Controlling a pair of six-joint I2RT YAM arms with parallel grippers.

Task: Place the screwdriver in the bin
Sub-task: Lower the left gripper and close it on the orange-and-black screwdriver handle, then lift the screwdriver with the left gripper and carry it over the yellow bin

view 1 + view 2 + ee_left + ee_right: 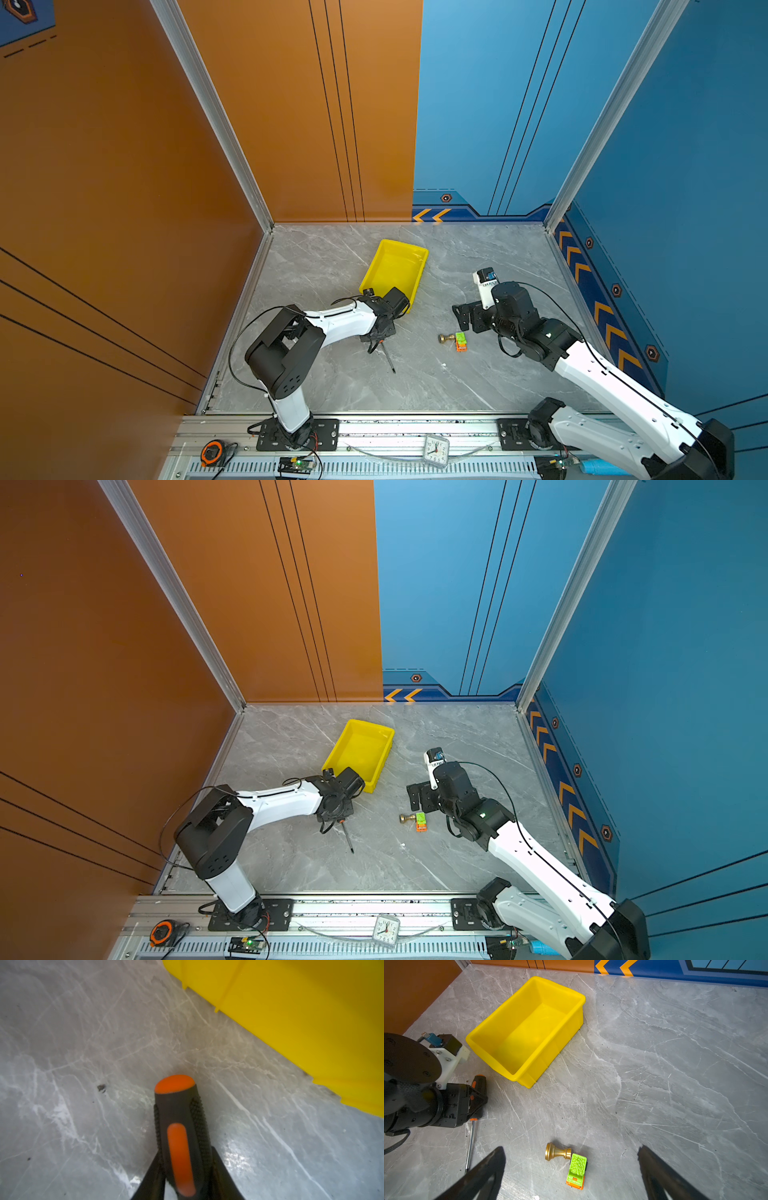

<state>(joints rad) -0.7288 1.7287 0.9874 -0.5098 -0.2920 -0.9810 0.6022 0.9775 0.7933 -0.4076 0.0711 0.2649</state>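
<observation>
Left gripper [185,1176], closest to lens in left wrist view: jaws pinching screwdriver [180,1136] by black-and-orange handle; shaft [389,360] lying on grey marble tabletop [332,386]. Bin [395,270], yellow, nothing inside, just beyond gripper. Brass knob [446,338] touching green-orange toy [460,341], mid-table. Right gripper [571,1178]: jaws spread wide, nothing between, near knob and toy.

The bin [527,1028] is bright yellow all over. Beside it, the screwdriver [180,1134] has a black handle with stippled grips, an orange end cap and an orange oval inlay, and a dark metal shaft. The worktop [675,1064] is grey marble with pale veins. Near the bin lie a brass-gold knob [557,1152] and a green-and-orange toy block [577,1171].
</observation>
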